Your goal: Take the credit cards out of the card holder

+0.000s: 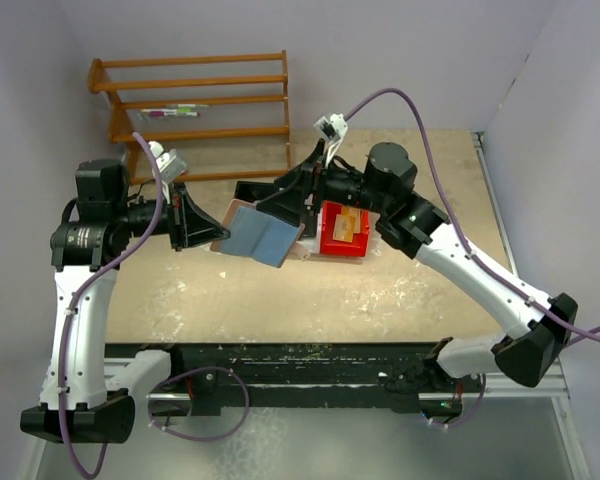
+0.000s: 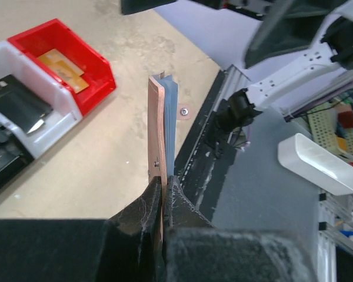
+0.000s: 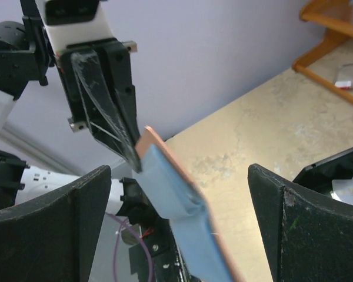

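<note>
One pinkish-brown leather folding card holder (image 1: 260, 232), blue lining showing, held open in air above beige worktop (image 1: 280, 300). Left claw (image 2: 163, 182) clamped on its edge. Right claw (image 3: 176, 176) spread wide, fingers either side of holder. Golden-yellow plastic card (image 2: 62, 67) lies in red plastic bin (image 2: 97, 88).

Far left on the scuffed beige table (image 1: 280, 300), against the back wall: wooden rack (image 1: 190, 83) of slatted shelves, with a few small pen-like items (image 1: 170, 112) lying on a middle shelf. Mid-table, side by side and touching: red bin (image 2: 97, 82), white bin (image 2: 50, 114), black bin (image 2: 0, 170). Beyond the near edge, on a grey surface: white oblong tray (image 2: 317, 161).
</note>
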Motion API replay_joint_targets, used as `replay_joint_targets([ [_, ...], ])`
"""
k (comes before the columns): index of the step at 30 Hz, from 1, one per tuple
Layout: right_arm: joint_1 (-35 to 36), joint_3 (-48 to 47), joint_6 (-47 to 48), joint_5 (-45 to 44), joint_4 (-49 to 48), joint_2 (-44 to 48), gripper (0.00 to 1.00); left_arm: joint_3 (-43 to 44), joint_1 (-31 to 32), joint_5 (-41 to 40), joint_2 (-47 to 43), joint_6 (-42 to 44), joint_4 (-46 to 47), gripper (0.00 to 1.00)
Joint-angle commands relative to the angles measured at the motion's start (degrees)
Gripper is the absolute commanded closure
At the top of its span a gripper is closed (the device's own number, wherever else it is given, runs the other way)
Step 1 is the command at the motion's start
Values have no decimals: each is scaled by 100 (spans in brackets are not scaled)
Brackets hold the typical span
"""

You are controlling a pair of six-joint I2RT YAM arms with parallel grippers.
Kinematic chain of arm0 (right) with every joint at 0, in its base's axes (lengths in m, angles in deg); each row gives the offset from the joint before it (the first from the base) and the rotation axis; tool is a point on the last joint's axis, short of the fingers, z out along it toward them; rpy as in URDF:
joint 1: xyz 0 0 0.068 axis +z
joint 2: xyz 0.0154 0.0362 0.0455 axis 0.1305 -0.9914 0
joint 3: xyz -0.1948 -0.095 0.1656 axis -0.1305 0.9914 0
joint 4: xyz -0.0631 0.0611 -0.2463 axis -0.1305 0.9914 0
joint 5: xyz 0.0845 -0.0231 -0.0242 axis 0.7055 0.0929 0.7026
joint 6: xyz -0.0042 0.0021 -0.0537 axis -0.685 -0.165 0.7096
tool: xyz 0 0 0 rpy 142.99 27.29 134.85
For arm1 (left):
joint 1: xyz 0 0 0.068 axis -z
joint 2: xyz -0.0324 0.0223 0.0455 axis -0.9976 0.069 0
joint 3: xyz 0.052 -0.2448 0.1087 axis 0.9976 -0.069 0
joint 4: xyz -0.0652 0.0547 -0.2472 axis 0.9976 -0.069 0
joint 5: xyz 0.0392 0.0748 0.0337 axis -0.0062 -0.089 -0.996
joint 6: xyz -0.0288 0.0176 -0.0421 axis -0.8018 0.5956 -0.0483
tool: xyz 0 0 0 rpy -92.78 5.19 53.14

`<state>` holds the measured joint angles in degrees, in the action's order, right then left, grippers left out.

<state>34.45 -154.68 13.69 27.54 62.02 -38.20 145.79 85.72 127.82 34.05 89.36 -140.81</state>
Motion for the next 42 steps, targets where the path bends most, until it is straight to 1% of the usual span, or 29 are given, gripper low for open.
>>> replay_joint_targets([
  [1,444,-628,791,-1166,620,-16,0,297,15,-528,-117,428,-75,100],
  [6,659,-887,1061,-1852,982,-274,0,356,18,-266,-106,513,-222,100],
  [9,874,-1158,1339,-2486,1330,-454,0,398,14,-56,-115,550,-285,100],
  [13,1073,-1184,1575,-2874,1459,-567,0,468,16,145,-77,441,-305,100],
  [19,1092,-748,1586,-2773,1114,-288,0,496,15,283,-27,204,-203,100],
  [24,1085,-564,1570,-2666,1171,30,0,501,17,321,-19,105,-151,100],
  [27,1087,-399,1570,-2375,1121,217,0,501,14,361,-30,-12,-75,100],
  [31,1084,-112,1386,-1908,812,481,1,478,18,379,-38,-147,40,100],
  [38,1087,-98,1193,-1367,504,697,0,498,15,377,-57,-156,20,100],
  [42,1087,-204,1180,-1462,628,608,1,522,16,433,-54,-173,19,100],
])
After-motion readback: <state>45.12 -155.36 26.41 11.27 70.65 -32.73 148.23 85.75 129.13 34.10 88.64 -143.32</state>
